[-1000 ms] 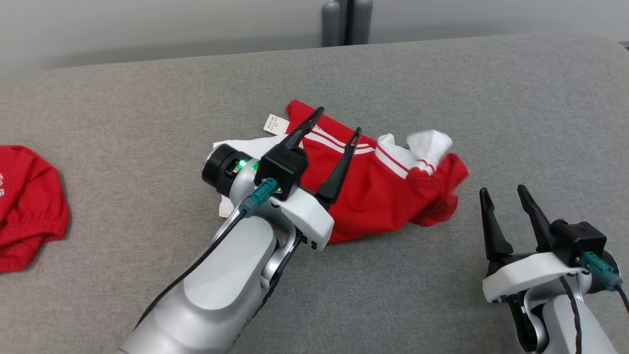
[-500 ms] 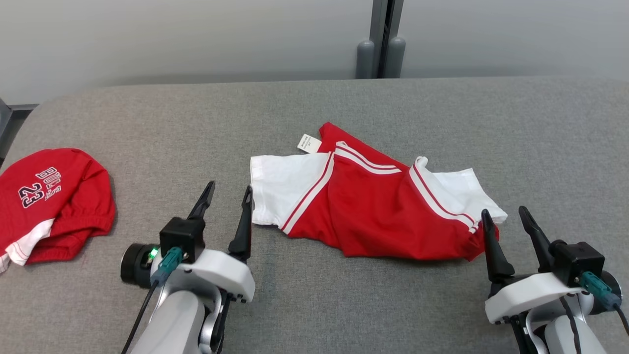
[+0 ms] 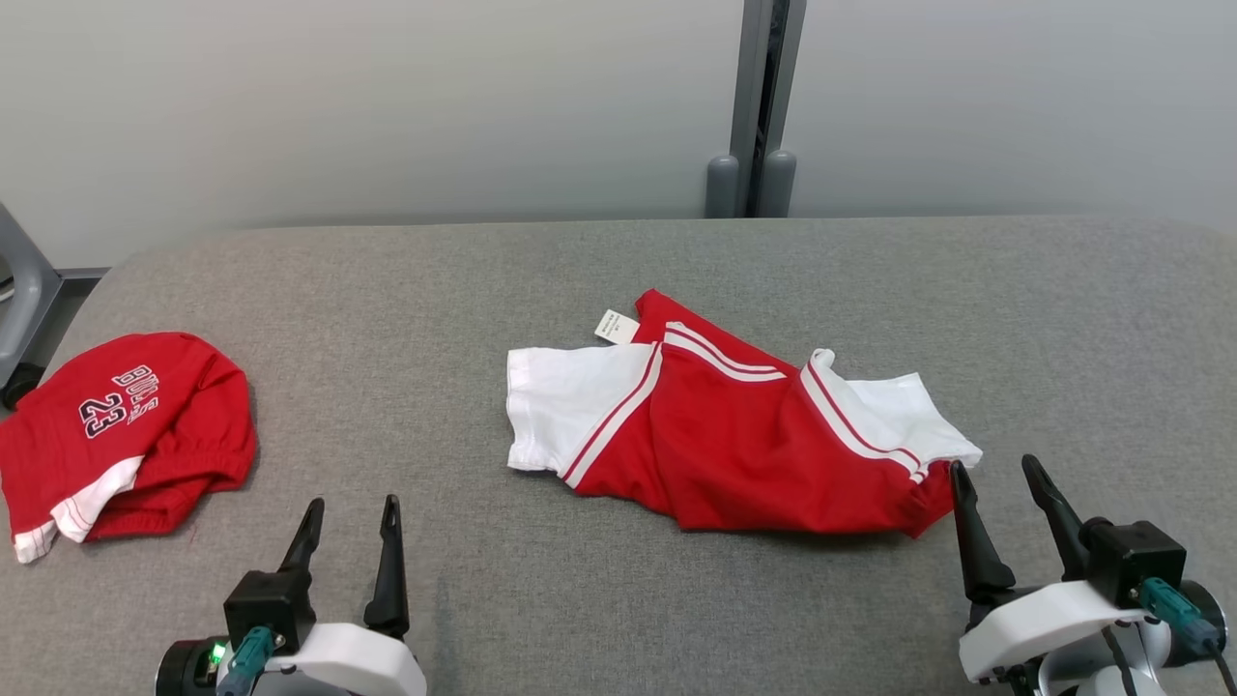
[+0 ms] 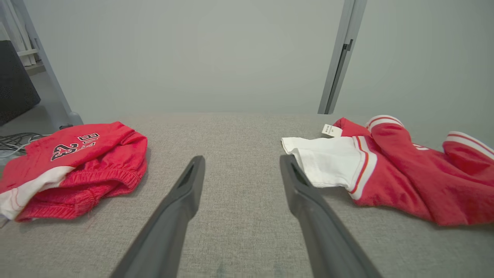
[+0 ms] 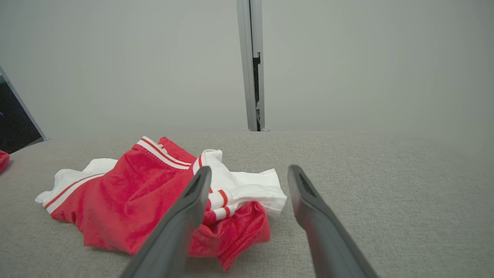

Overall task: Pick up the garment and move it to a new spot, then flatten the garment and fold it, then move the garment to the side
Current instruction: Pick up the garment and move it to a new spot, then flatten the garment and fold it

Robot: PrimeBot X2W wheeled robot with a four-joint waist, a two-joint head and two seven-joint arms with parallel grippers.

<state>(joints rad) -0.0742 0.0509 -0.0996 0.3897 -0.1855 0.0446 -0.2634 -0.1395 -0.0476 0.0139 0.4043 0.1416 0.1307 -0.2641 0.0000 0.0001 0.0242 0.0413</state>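
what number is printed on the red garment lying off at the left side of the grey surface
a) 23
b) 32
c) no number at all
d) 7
a, the red garment bears dark numerals reading 23 beside its lettering, legible in both the head view and the left wrist view.

I read "BULLS 23" on the red shorts (image 3: pixel 145 435) at left; the white tag (image 3: pixel 617 327) on the shirt (image 3: pixel 744 445) is too small to read.

Even soft light, sharp focus
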